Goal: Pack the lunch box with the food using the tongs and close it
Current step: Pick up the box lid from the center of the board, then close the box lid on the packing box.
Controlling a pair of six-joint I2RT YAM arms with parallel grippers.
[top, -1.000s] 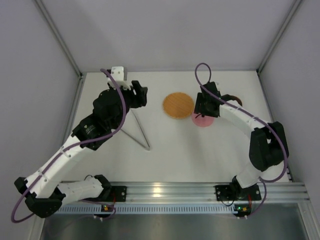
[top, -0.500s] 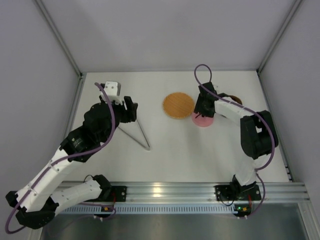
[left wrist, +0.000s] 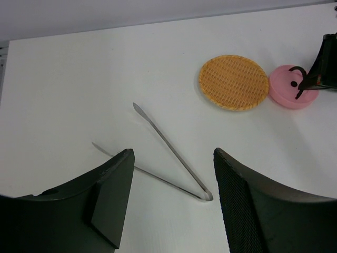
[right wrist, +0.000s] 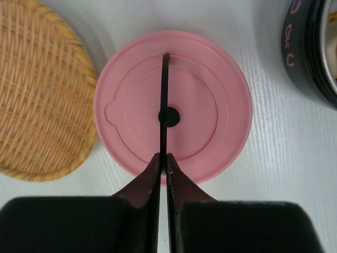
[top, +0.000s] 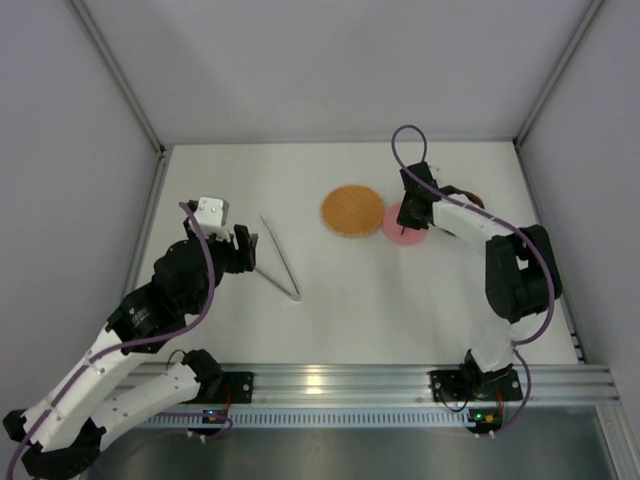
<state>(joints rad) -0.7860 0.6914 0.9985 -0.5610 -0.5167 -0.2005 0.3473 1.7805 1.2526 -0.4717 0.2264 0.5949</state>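
Before the left pincer, seemingly untouched, lie the tongs.

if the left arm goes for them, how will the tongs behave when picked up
The tongs look like thin metal, so probably light and stiff, though the open V may spring shut when squeezed. Lying flat on the smooth white table, they could slide or pivot if nudged. The slender shiny arms may slip in a grip.

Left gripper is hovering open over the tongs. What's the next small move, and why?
Probably keep the left gripper back from the tongs: the right one has the pink lid to put on the lunch box, and the tongs lie flat and untouched on the table, framed between the left fingers in the wrist view.
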